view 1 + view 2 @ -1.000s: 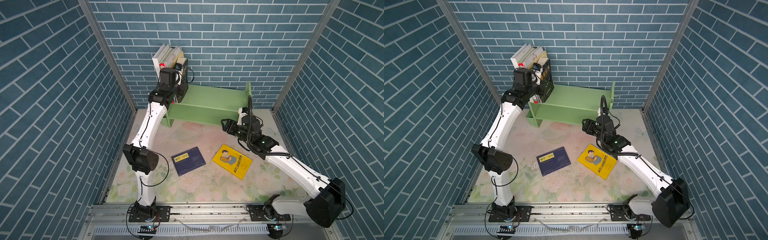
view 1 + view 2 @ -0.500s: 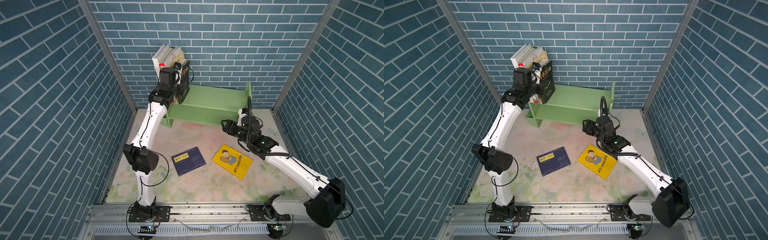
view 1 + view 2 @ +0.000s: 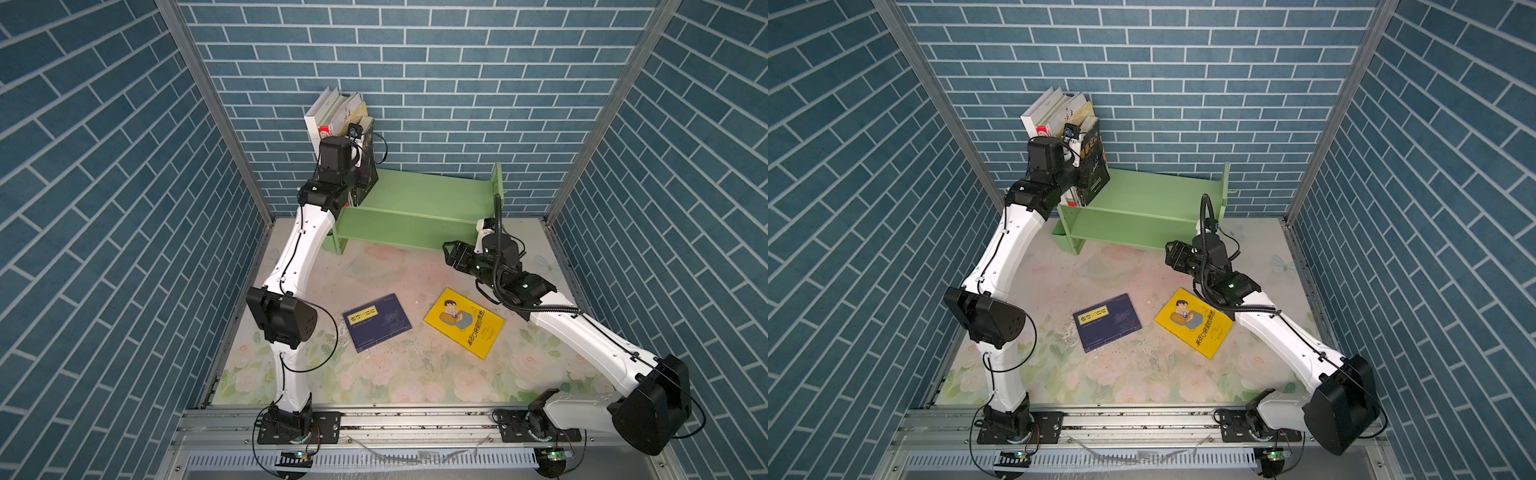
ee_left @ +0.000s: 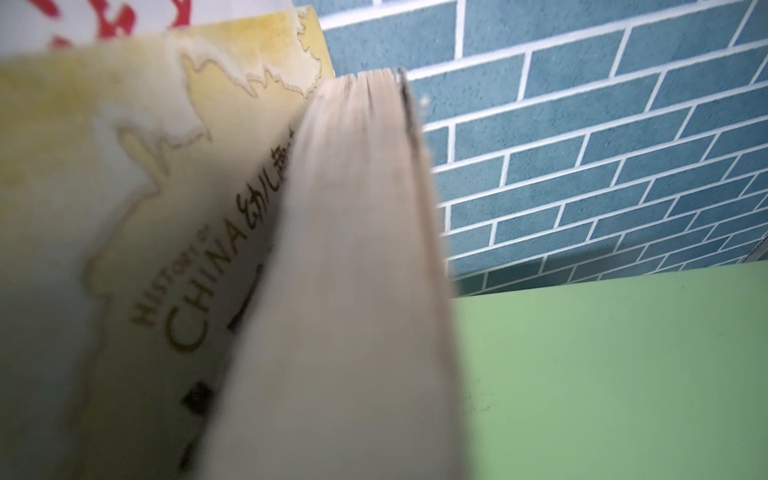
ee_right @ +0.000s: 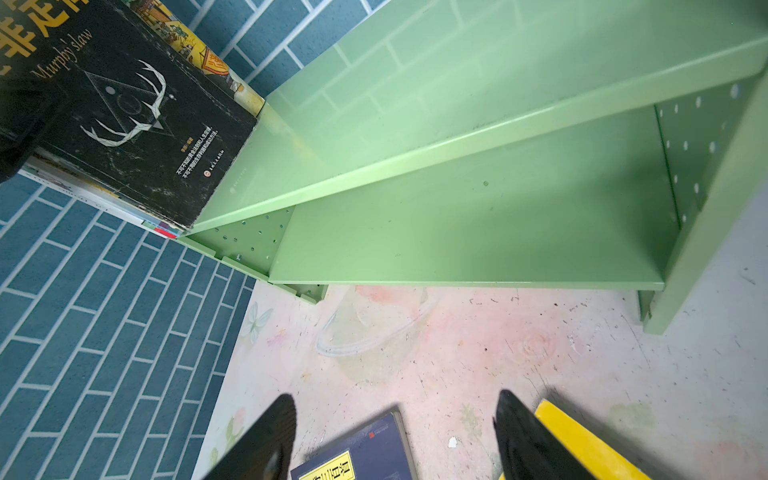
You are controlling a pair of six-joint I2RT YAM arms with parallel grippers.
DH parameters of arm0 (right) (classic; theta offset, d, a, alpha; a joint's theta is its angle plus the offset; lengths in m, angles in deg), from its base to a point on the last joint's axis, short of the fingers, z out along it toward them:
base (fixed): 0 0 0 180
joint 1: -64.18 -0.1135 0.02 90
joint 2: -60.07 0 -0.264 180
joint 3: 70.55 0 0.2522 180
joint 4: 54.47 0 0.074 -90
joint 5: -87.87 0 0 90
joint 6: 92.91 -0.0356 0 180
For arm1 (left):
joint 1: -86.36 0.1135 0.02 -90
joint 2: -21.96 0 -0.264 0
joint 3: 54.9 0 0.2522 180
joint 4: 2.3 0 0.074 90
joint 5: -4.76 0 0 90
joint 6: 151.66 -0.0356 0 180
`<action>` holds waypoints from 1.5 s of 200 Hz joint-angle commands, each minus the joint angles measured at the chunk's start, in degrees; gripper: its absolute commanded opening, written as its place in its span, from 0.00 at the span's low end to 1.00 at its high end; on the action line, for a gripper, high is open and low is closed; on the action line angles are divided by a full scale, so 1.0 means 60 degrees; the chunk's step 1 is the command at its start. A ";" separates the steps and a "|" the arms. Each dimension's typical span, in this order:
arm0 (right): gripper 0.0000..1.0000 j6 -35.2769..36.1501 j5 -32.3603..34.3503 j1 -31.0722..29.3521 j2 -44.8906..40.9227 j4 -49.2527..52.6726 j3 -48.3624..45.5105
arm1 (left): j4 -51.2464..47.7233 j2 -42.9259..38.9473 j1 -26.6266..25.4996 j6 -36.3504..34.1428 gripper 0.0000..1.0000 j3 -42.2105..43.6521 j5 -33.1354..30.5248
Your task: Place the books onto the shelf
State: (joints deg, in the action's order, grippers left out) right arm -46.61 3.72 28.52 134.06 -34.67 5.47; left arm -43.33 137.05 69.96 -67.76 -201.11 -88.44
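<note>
The top tier of the shelf [image 3: 432,195] lies open from the black book [image 3: 370,174] rightward to the upright side panel [image 3: 496,183]. Its left end is blocked by leaning books [image 3: 332,110] and the left arm [image 3: 303,249]. The lower tier [image 5: 457,216] is open. On the mat [image 3: 374,270], the navy book [image 3: 377,322] and bright yellow book [image 3: 464,322] lie flat with a bare lane between. The right gripper [image 3: 451,255] hangs before the shelf's right end.

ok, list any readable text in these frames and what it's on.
"HISTORY OF CHINA": cover of the pale yellow book, left wrist view; the Chinese beside it is blurred.
"Murphy's law": cover of the black book, right wrist view; gold Chinese title cut off, small white print unreadable.
navy book: Chinese on a yellow label, too small.
bright yellow book: Chinese title, too small.
white book: red print, cut off.
</note>
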 commanded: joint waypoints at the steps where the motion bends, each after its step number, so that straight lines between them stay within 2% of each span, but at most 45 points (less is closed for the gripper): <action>1: 0.76 -0.0284 0.0153 0.0040 -0.0248 0.0073 -0.0130 | 0.0460 -0.0219 0.0046 -0.0095 0.16 0.0289 -0.0274; 150: 0.76 -0.0333 0.0046 0.0122 -0.0146 0.0069 -0.0183 | 0.0372 -0.0628 0.0046 0.0846 0.14 0.0832 -0.0547; 199: 0.76 -0.0348 0.0047 0.0121 -0.0189 0.0077 -0.0237 | 0.0412 -0.0614 0.0050 0.0872 0.17 0.0756 -0.0563; 251: 0.76 -0.0362 -0.0079 0.0153 -0.0105 0.0026 -0.0236 | 0.0581 -0.0687 0.0024 0.0719 0.38 0.0881 -0.0520; 300: 0.76 -0.0407 -0.0157 0.0151 -0.0013 -0.0011 -0.0231 | 0.0765 -0.0754 0.0024 0.0751 0.40 0.0894 -0.0674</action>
State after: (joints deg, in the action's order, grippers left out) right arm -47.68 3.19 29.26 134.06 -34.67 4.42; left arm -40.13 134.73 69.54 -62.89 -196.54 -90.32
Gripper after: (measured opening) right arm 0.757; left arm 0.397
